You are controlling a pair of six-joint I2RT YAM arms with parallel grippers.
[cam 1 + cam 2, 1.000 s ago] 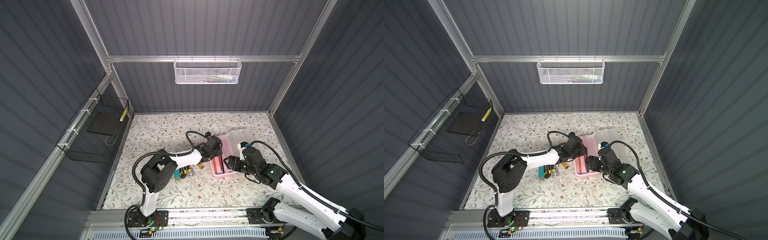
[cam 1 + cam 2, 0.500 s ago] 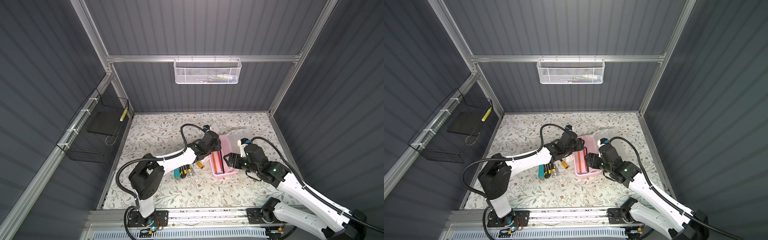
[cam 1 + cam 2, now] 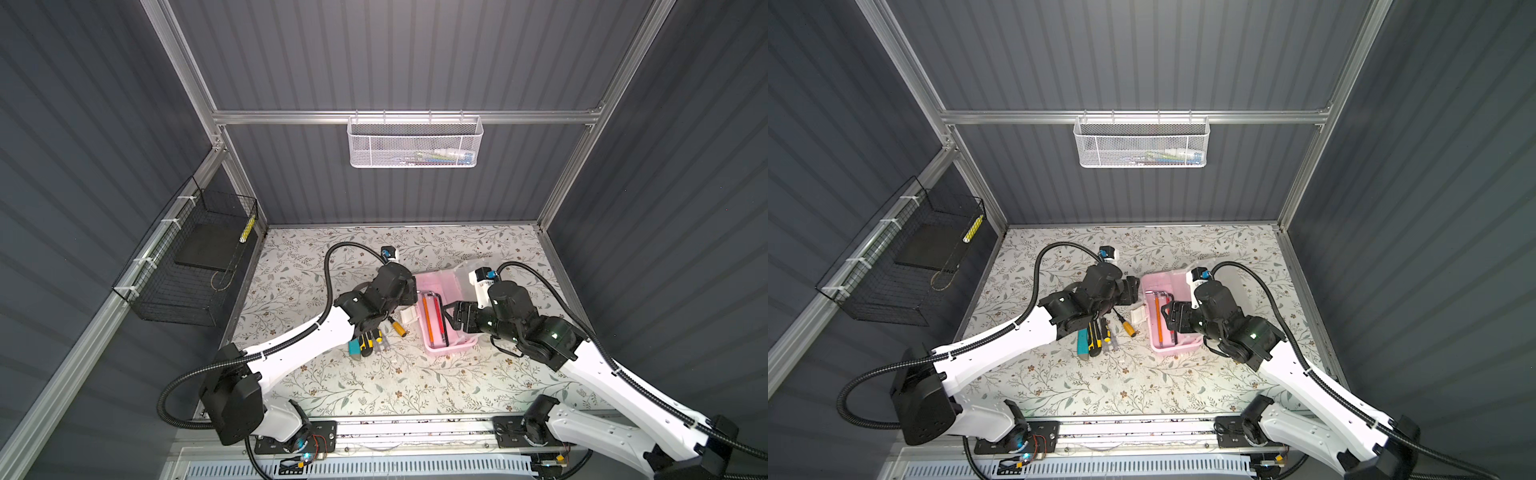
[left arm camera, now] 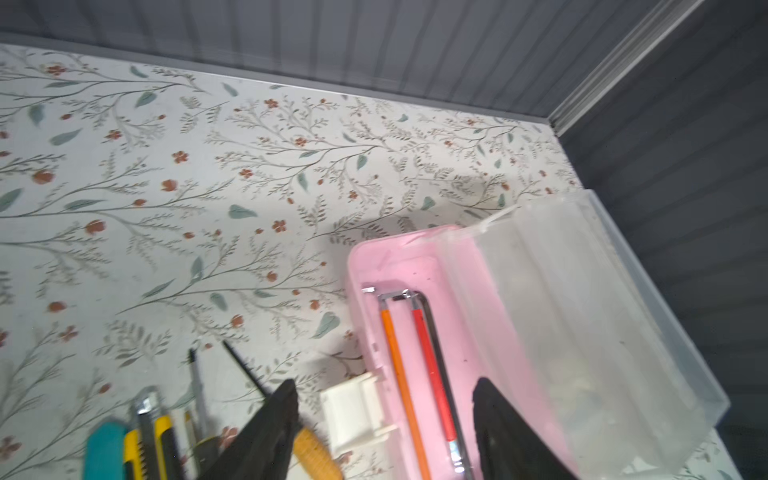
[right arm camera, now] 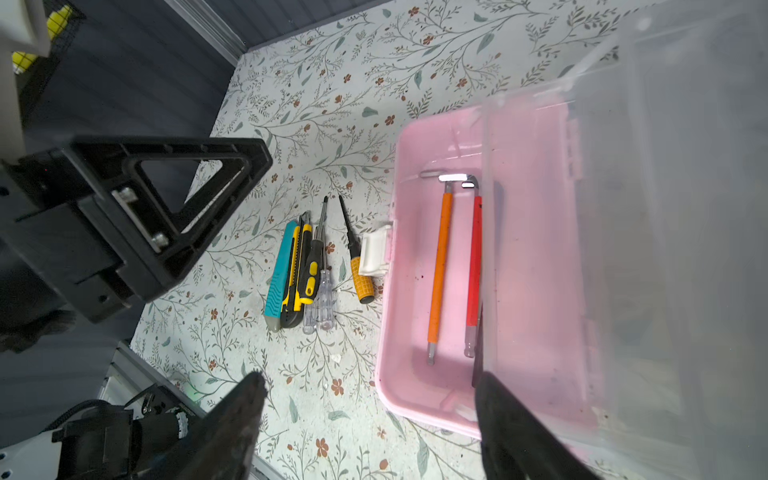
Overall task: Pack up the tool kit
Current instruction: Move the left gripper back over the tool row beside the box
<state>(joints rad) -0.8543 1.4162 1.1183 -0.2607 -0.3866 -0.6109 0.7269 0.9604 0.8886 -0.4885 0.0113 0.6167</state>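
Observation:
The pink case [image 3: 451, 351] [image 4: 361, 270] lies open in the middle of the floral floor. Its frosted lid [image 4: 582, 311] [image 5: 665, 249] is swung up on the right, and its white latch [image 5: 374, 253] hangs on the left. Inside lie an orange hex key [image 5: 438, 266], a red hex key [image 5: 473, 266] and a black one beside it. Left of the case lie a teal utility knife [image 5: 280, 274], a yellow-black knife [image 5: 296, 274] and several screwdrivers [image 5: 360, 278]. My left gripper [image 3: 409, 291] [image 4: 386, 384] hangs open and empty over the latch side. My right gripper [image 3: 451, 316] [image 5: 370, 378] stands open at the case's near end, one finger by the lid.
A white mesh basket [image 3: 415, 145] hangs on the back wall. On the left wall is a black wire basket [image 3: 191, 266]. Dark walls close in the floor on three sides, and a metal rail [image 3: 415, 428] carrying both arm bases runs along the front.
My left gripper's jaws have opened wider, and it has drawn back a little to the left from over the case. The right arm has hardly moved.

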